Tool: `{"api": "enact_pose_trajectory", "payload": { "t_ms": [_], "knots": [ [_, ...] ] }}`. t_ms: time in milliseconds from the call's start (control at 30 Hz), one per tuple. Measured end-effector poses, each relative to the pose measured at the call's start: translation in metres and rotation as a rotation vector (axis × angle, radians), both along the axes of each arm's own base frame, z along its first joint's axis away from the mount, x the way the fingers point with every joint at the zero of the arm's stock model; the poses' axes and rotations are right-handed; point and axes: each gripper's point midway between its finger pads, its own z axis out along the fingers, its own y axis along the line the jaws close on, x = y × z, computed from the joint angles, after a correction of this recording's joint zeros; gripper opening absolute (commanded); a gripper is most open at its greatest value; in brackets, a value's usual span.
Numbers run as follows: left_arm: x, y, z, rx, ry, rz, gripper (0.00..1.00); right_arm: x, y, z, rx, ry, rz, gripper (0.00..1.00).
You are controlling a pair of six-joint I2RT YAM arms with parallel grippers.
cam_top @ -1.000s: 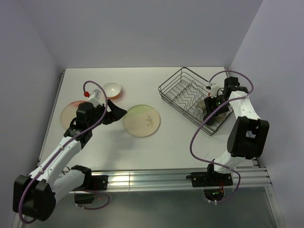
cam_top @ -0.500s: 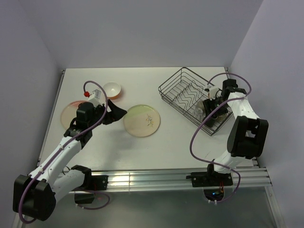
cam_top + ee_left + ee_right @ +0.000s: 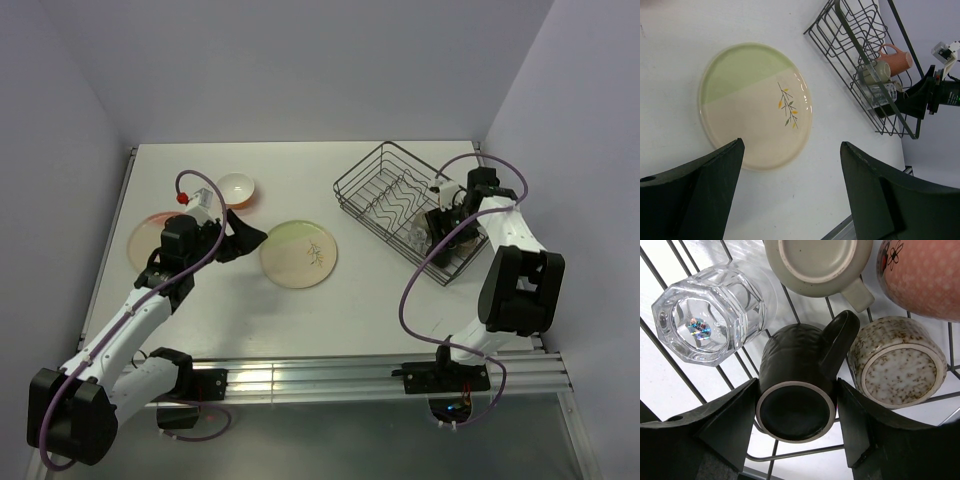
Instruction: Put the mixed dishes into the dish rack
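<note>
Only right wrist | right jaws grip brown cup (image 3: 795,390) | top: unclear

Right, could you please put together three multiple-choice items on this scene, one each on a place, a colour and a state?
1. Where does the cream-green plate lie?
A) upright in the dish rack
B) on the floor
C) flat on the table

2. What colour is the cup between the right fingers?
A) brown
B) pink
C) grey-green

3. How are the left fingers?
A) shut on a spoon
B) open and empty
C) shut tight on nothing

Answers:
1 C: the plate lies flat on the white top, apart from the rack.
2 A: a dark brown cup stands upside down between them.
3 B: they stand wide apart with nothing held between them.
</note>
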Motion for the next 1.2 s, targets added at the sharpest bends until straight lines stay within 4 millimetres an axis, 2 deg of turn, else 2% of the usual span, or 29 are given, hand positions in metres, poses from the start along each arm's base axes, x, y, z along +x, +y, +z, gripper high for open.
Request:
{"api": "enact_pose_trajectory", "payload": {
  "t_ms": [167, 433, 633, 767, 1000, 1133, 1200],
  "knots": [
    [0.0, 0.0, 0.0, 0.0, 0.0, 0.0, 0.84, -0.002, 0.0, 0.0, -0.005, 0.0, -0.005, 0.8],
    [0.0, 0.0, 0.001, 0.0, -0.003, 0.001, 0.84, -0.002, -0.002, 0.007, -0.014, -0.022, -0.014, 0.85],
    [-0.003, 0.002, 0.002, 0.003, -0.002, 0.008, 0.84, 0.001, -0.002, 0.017, -0.018, -0.036, -0.014, 0.85],
    [-0.004, 0.004, 0.001, 0.007, 0.004, 0.014, 0.84, 0.01, -0.005, 0.038, -0.031, -0.086, -0.015, 0.86],
    [-0.006, 0.007, -0.007, 0.028, 0.032, 0.021, 0.84, 0.024, -0.006, 0.086, -0.042, -0.184, -0.005, 0.86],
    [-0.009, 0.009, -0.015, 0.051, 0.062, 0.023, 0.87, 0.033, 0.009, 0.119, 0.011, -0.255, 0.047, 0.87],
    [-0.011, 0.01, -0.02, 0.062, 0.079, 0.019, 0.89, 0.034, 0.027, 0.132, 0.053, -0.293, 0.104, 0.91]
  ]
}}
